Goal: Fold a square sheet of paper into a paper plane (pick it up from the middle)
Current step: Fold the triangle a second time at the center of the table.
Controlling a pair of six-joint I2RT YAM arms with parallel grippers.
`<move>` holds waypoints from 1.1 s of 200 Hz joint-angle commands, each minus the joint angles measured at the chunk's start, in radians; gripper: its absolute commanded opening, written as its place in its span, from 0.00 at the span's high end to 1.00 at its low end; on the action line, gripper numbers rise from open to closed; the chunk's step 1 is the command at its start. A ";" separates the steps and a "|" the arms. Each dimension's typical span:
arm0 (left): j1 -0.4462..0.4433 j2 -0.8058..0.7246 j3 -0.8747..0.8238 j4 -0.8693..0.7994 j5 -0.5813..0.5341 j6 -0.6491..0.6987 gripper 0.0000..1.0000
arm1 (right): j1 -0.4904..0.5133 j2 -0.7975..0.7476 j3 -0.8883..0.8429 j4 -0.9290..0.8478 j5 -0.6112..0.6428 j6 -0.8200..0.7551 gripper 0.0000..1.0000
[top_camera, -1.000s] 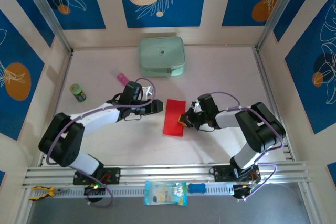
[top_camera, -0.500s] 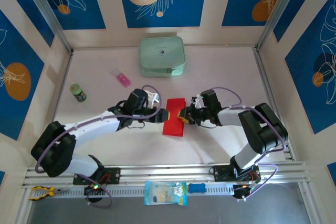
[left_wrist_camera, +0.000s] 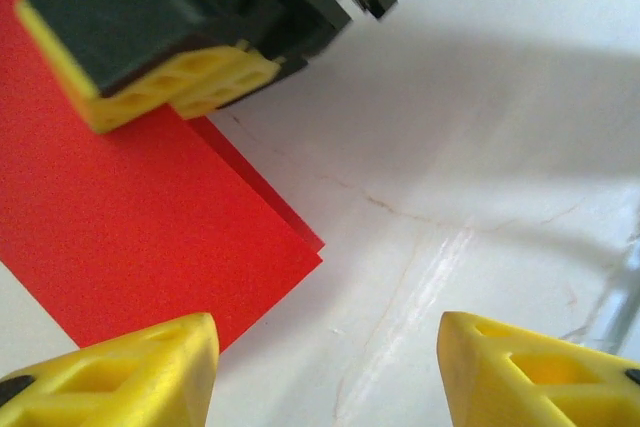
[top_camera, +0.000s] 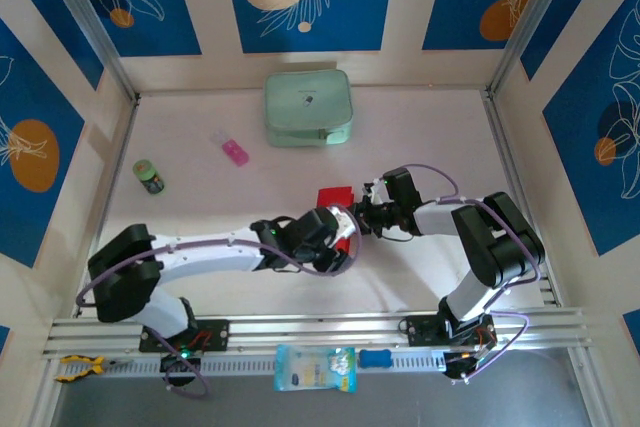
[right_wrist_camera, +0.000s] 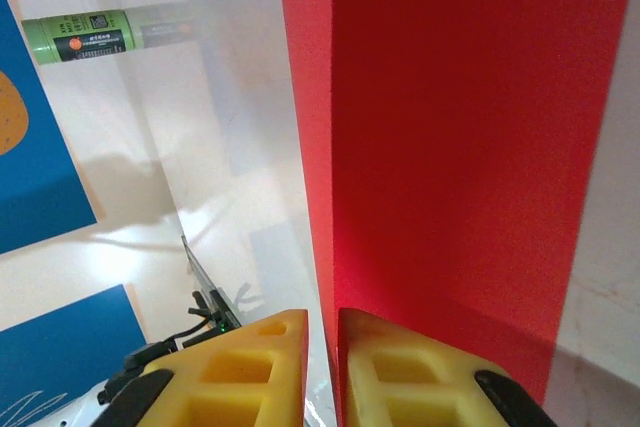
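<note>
Right gripper [right_wrist_camera: 321, 347] pinching the red paper [right_wrist_camera: 450, 147] by its edge, left gripper [left_wrist_camera: 325, 362] hovering released over the worktop [left_wrist_camera: 480, 177]

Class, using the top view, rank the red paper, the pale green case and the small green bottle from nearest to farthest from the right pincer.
1. the red paper: at the tips of the right pincer, mid-table.
2. the pale green case: by the far wall, slightly left.
3. the small green bottle: far over on the left side.
</note>
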 commanded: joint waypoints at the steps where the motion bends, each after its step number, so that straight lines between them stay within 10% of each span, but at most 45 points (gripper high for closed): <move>1: -0.072 0.075 0.073 -0.121 -0.222 0.103 0.38 | -0.005 0.011 0.017 -0.027 -0.036 -0.019 0.84; 83: -0.135 0.200 0.160 -0.176 -0.453 0.116 0.20 | -0.004 0.006 0.019 -0.027 -0.047 -0.007 0.83; 220: -0.128 0.267 0.200 -0.179 -0.442 0.121 0.38 | -0.007 -0.008 0.019 -0.048 -0.044 -0.013 0.84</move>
